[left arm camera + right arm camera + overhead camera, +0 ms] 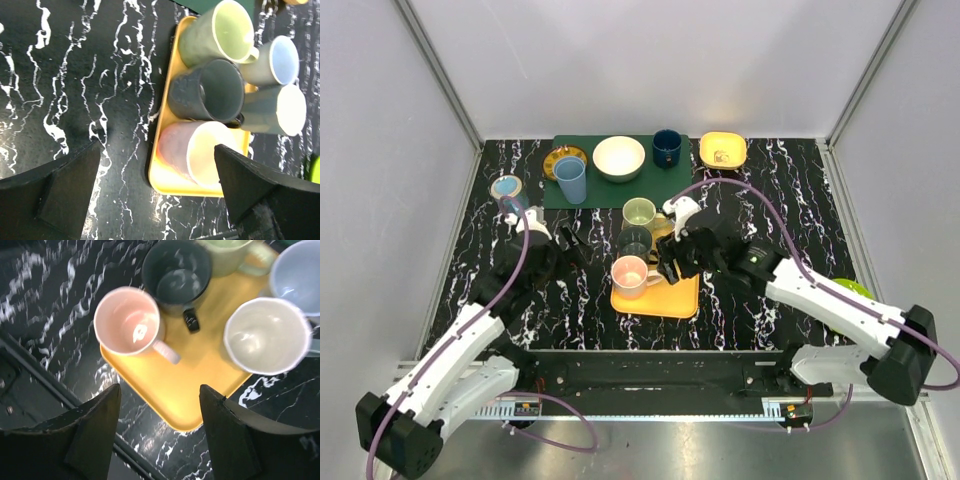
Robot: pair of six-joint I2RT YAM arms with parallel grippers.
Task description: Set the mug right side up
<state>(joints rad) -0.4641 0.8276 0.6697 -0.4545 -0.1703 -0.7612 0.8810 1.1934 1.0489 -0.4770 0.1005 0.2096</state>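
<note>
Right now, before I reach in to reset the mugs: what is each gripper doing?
Left gripper: open, holding nothing.
Right gripper: open, holding nothing.

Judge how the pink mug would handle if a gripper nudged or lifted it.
The pink mug looks rigid and glossy, so probably slippery to grip. Upright on the tray, it should slide rather than tip. The dark mug close beside it may get bumped.
</note>
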